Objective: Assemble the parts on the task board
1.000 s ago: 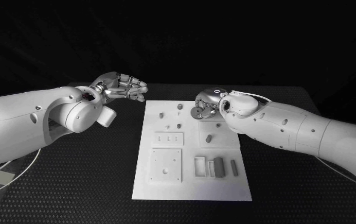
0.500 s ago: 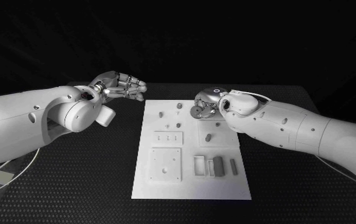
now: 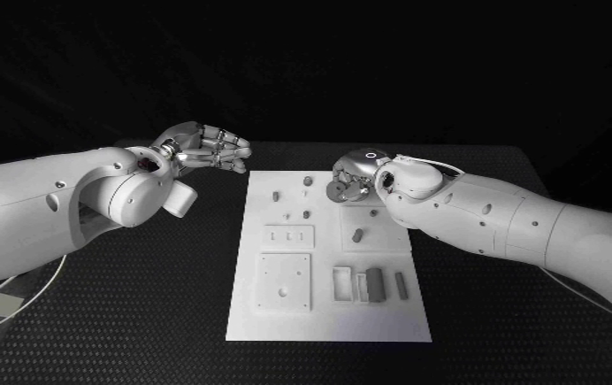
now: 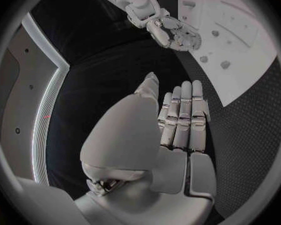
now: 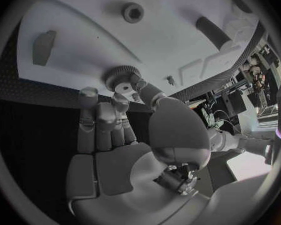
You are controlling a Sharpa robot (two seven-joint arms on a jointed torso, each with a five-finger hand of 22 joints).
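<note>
We see a dim scene against a black background, with light falling from above onto the white task board (image 3: pixel 329 261), which reads bright. The arms cast soft shadows, and the silver right hand (image 3: pixel 351 181) shows small glints. Both wrist views bend straight edges and darken toward their rims.

Left arm (image 3: pixel 89 204) comes in from the left side; left hand (image 3: pixel 204 149) is raised, fingers (image 4: pixel 181 115) side by side and partly curled, holding nothing. Right arm (image 3: pixel 497 221) reaches in from the right side; right hand (image 3: pixel 351 177) is lowered, its fingers (image 5: pixel 125 102) pinching a small round part between thumb and fingertip, the other fingers curled alongside.
</note>
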